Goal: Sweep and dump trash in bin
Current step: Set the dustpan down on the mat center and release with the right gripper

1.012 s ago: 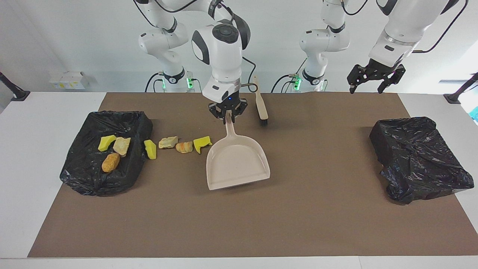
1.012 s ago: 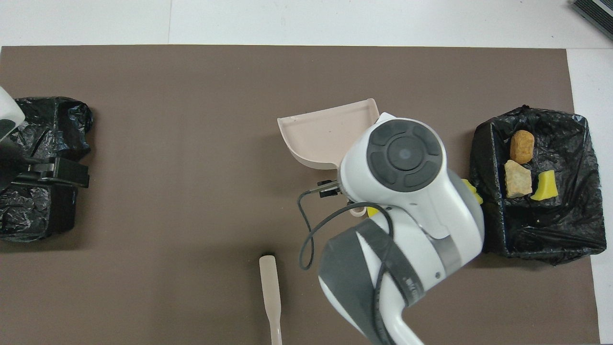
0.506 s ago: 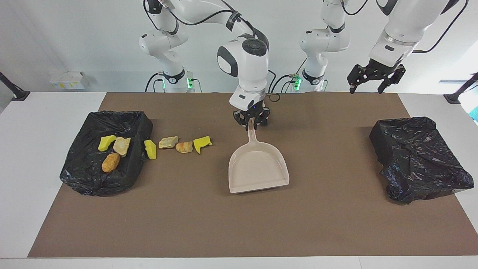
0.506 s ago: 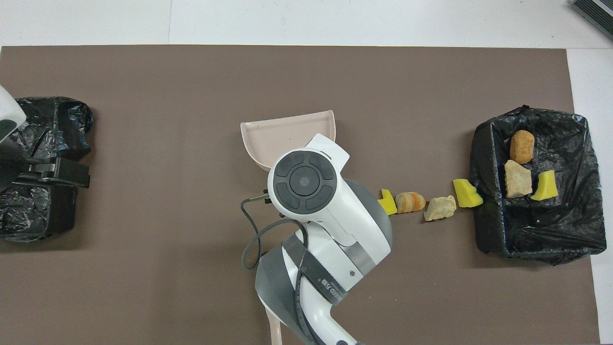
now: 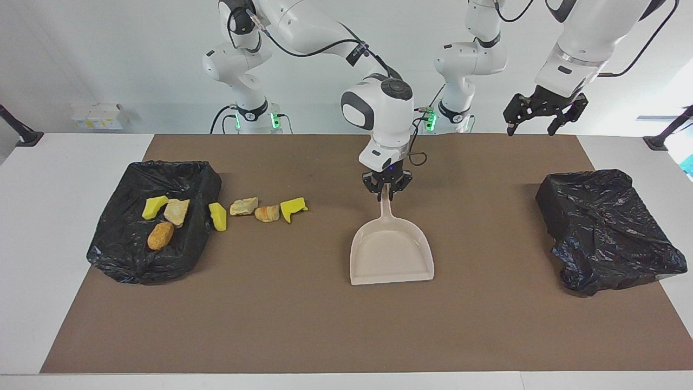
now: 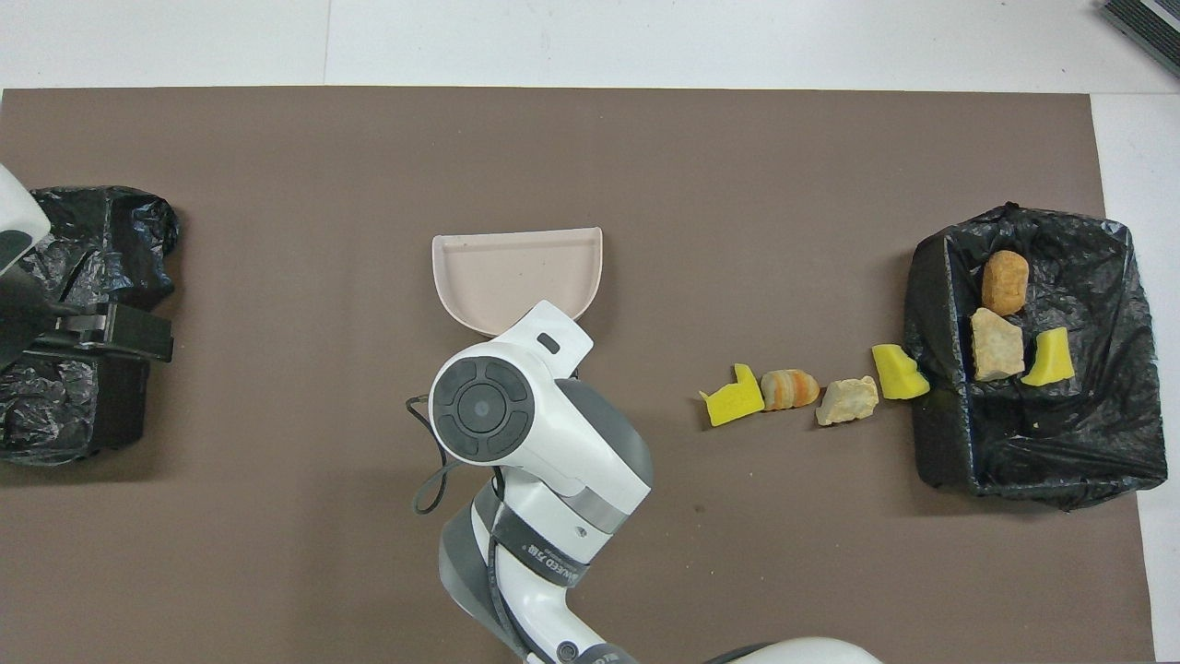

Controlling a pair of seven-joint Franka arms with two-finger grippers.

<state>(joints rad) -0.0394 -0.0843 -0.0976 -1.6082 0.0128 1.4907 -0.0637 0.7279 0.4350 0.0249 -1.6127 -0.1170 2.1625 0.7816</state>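
A brown mat (image 5: 325,325) covers most of the white table (image 5: 70,249). At each end of it sits a bin lined with black plastic: the bin at the right arm's end (image 5: 154,219) lies open, and the bin at the left arm's end (image 5: 606,227) shows only crumpled plastic. The beige dustpan (image 5: 391,254) rests flat on the middle of the mat, its handle pointing toward the robots. The right gripper (image 5: 386,187) is down at the tip of that handle with its fingers around it, though how tightly they press cannot be told. The left gripper (image 5: 536,116) waits in the air over the table edge at its own end, fingers spread wide and holding nothing. Of the trash, three pieces (image 5: 162,216) lie inside the open bin, and four pieces (image 5: 257,208) lie in a row on the mat between that bin and the dustpan, the yellow one nearest the bin touching its wall.
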